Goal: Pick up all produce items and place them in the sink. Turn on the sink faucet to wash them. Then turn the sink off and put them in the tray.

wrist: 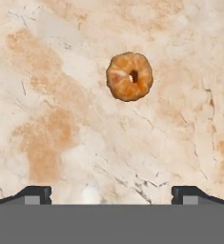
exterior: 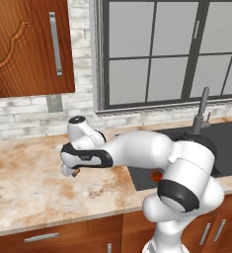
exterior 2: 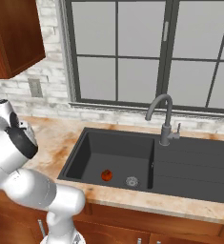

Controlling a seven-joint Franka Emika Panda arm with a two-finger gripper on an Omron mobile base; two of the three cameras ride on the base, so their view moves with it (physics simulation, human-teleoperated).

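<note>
An orange-tan ball [wrist: 129,76] with a dark stem pit lies on the marble counter [wrist: 61,119], straight ahead of my fingertips [wrist: 35,194] and apart from them. My gripper [wrist: 111,195] is open and holds nothing. From the left base view the hand [exterior: 69,169] hangs low over the counter left of the sink, with the orange-tan ball [exterior: 76,172] just under it. The red tomato [exterior 2: 106,175] rests on the floor of the dark sink [exterior 2: 189,162], near the round drain [exterior 2: 131,181]. The grey gooseneck faucet [exterior 2: 163,119] stands behind the basin. The tray is out of view.
A wooden wall cabinet [exterior: 28,47] hangs above the counter on the left. A large window [exterior 2: 147,52] runs behind the sink. Brown cabinet doors [exterior: 58,237] run below the counter's front edge.
</note>
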